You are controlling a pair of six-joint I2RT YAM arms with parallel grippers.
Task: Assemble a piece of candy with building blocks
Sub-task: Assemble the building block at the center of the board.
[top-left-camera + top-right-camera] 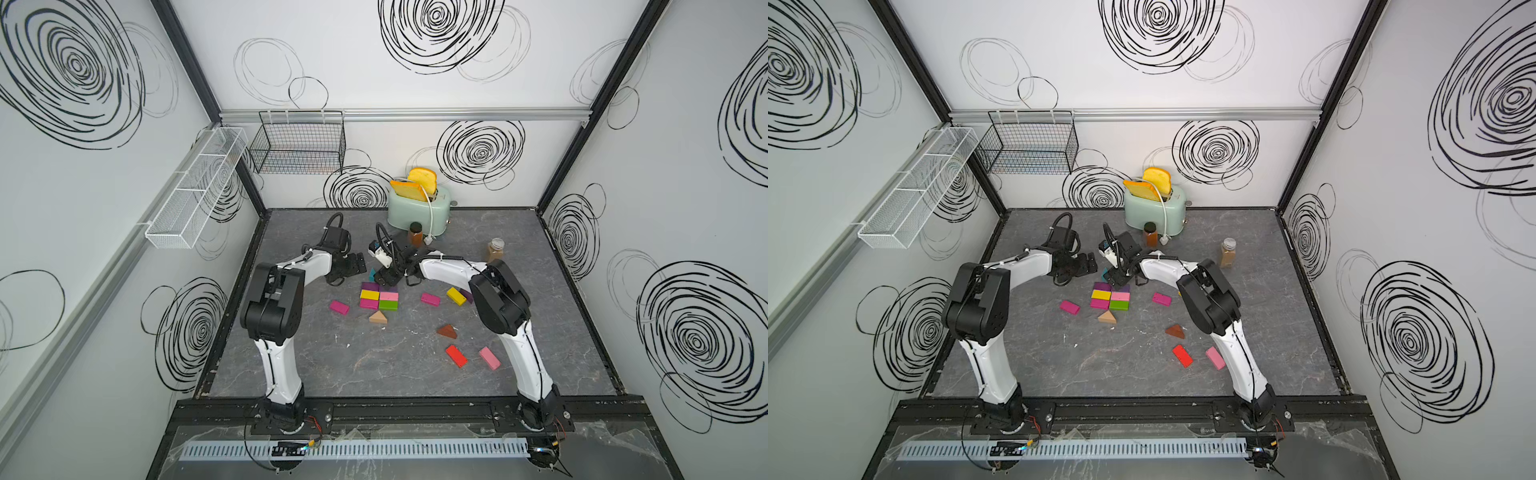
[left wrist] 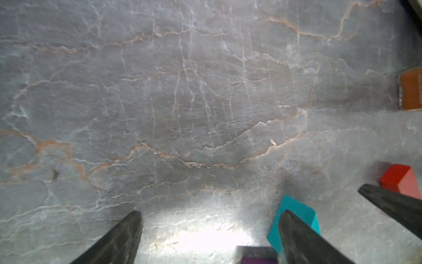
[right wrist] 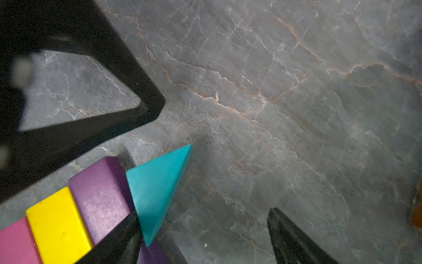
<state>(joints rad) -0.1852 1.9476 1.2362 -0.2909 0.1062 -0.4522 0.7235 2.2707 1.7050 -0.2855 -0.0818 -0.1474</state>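
Building blocks lie at mid-table in both top views: a packed group of purple, yellow, pink, magenta and green bricks, with a tan wedge in front. A teal wedge sits against the purple brick at the group's far end. My right gripper hangs open over it, one finger beside the wedge's tip. My left gripper is open just left of it, over bare table.
Loose bricks: magenta, magenta, yellow, red, pink, plus a brown wedge. Two spice jars and a toaster stand at the back. A red block shows by the right finger.
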